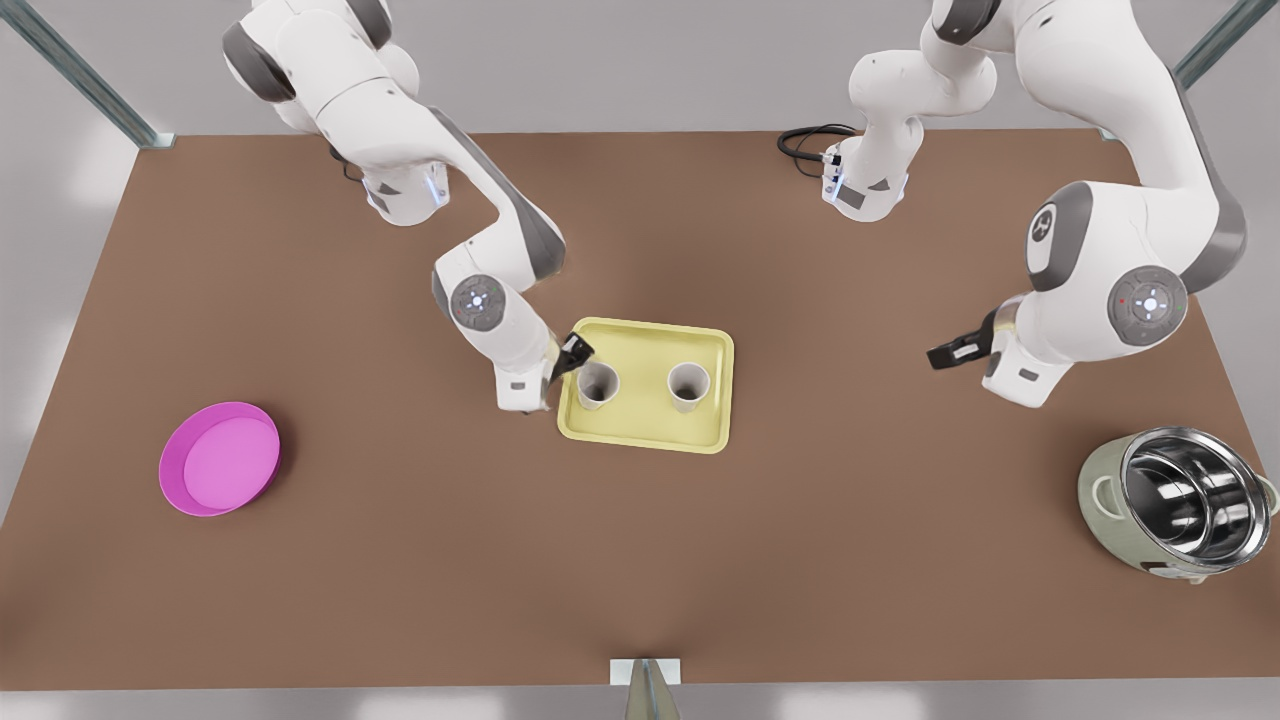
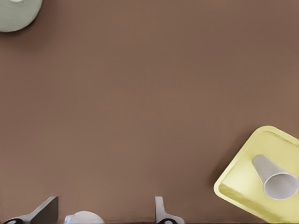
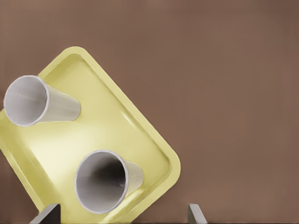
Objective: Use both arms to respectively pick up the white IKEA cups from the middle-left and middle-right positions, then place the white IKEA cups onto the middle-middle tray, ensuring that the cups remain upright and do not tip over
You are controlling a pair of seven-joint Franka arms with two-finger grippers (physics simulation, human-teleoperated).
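Both white IKEA cups stand upright on the tray (image 1: 648, 436), which lies in the middle of the brown tabletop (image 1: 700, 560). One cup (image 1: 597, 386) is in the half of the tray toward the front view's left. The other cup (image 1: 688, 385) is in the half toward the front view's right, and the two stand apart. The right tool (image 1: 572, 358) is on the arm at the front view's left and hangs over the tray's edge, just beside the nearer cup. In the right wrist view its fingers (image 3: 47, 213) are spread wide on either side of that cup, with a gap between each finger and the cup wall, so the tool is open and grips nothing. The left tool (image 1: 948, 354) is on the arm at the front view's right, well apart from the tray, over bare tabletop. In the left wrist view its fingers (image 2: 46, 210) are also spread wide and hold nothing. A pink bowl (image 1: 220, 458) sits near the tabletop's edge at the front view's left. A pale green steel-lined pot (image 1: 1175, 500) sits near the edge at the front view's right.
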